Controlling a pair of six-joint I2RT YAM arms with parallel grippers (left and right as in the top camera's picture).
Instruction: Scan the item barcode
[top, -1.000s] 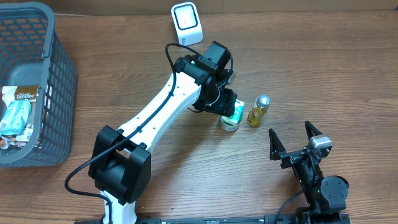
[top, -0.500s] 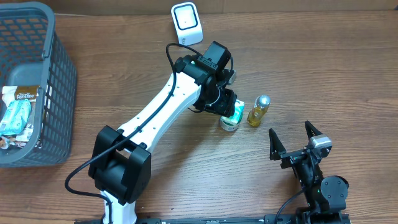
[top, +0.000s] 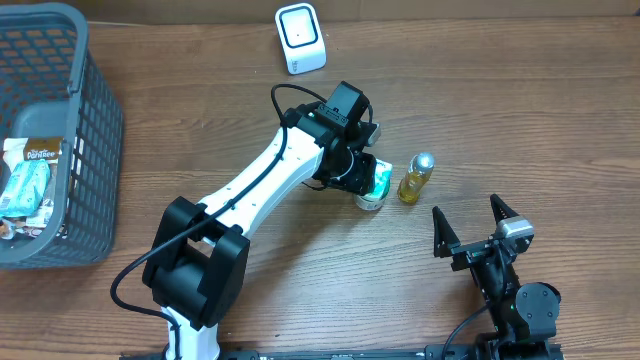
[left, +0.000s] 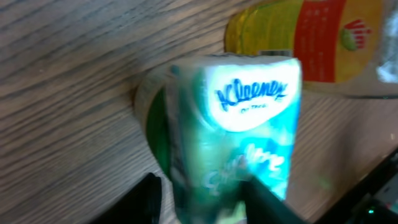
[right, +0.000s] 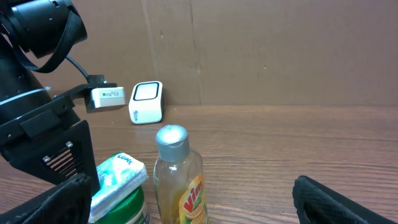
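Pinching the Kleenex pack (left: 239, 130), your left gripper (left: 202, 202) sits nearer the scanner (top: 301, 38) than your wide-spread right gripper (top: 466, 208) does.

Grey basket (top: 100, 140), yellow bottle (top: 413, 180), wooden table (top: 550, 100)

wooden table (top: 560, 100), brown wall (right: 280, 50) (plain)

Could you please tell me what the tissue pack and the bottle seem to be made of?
Tissue pack: soft glossy plastic film, probably; printed wrap creases at its edges. Bottle: clear plastic, likely, since yellow liquid shows through; its cap looks silvery, metal or coated plastic.
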